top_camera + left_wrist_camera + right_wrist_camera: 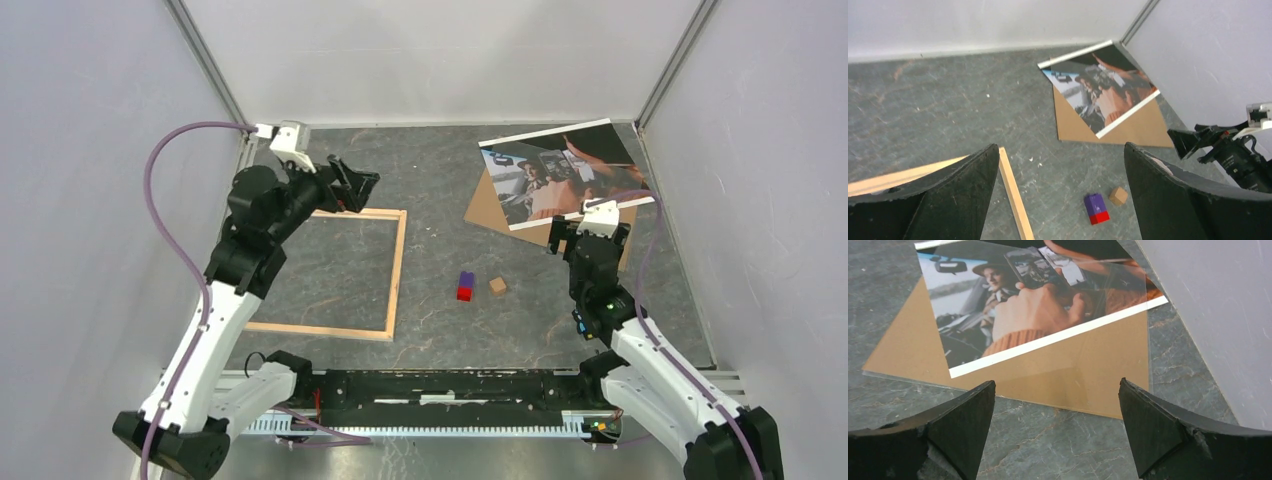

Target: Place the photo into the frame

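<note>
The photo (560, 170) lies at the back right, askew on a brown backing board (490, 212). It also shows in the left wrist view (1098, 90) and in the right wrist view (1038, 300). The frame (397, 270) of light wooden slats lies flat at the left, with nothing inside it; two slats show in the left wrist view (1013, 195). My left gripper (355, 185) is open and empty above the frame's far right corner (1060, 147). My right gripper (588, 232) is open and empty just before the board's near edge (1057, 382).
A purple-and-red block (465, 286) and a small tan cube (497, 286) lie between the frame and the board. A clear sheet (1128, 340) seems to lie over the board (1073, 375) and part of the photo. Grey walls close in the back and sides.
</note>
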Robot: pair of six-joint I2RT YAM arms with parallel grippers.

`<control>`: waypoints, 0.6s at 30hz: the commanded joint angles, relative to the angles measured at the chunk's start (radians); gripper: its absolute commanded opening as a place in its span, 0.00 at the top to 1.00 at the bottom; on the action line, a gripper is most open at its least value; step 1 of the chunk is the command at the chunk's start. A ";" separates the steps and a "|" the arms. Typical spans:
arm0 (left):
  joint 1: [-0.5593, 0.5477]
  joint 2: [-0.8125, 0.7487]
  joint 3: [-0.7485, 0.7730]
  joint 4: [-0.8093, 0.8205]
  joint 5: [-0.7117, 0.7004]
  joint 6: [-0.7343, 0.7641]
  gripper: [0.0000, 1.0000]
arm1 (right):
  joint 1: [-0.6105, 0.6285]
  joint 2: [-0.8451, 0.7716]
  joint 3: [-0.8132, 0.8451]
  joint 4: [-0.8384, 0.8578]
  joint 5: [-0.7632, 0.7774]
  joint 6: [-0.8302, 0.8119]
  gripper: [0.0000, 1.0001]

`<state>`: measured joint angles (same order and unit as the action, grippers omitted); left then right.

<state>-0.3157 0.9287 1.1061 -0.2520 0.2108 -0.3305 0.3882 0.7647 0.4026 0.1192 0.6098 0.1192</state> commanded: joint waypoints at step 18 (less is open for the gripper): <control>-0.174 0.293 0.073 -0.217 0.084 -0.058 0.00 | -0.342 0.436 0.167 0.027 -0.665 0.088 0.02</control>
<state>-0.4709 1.1519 1.1160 -0.4049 0.2481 -0.3363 0.1726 1.1709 0.5758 0.0948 0.2310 0.1143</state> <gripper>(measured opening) 0.997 0.982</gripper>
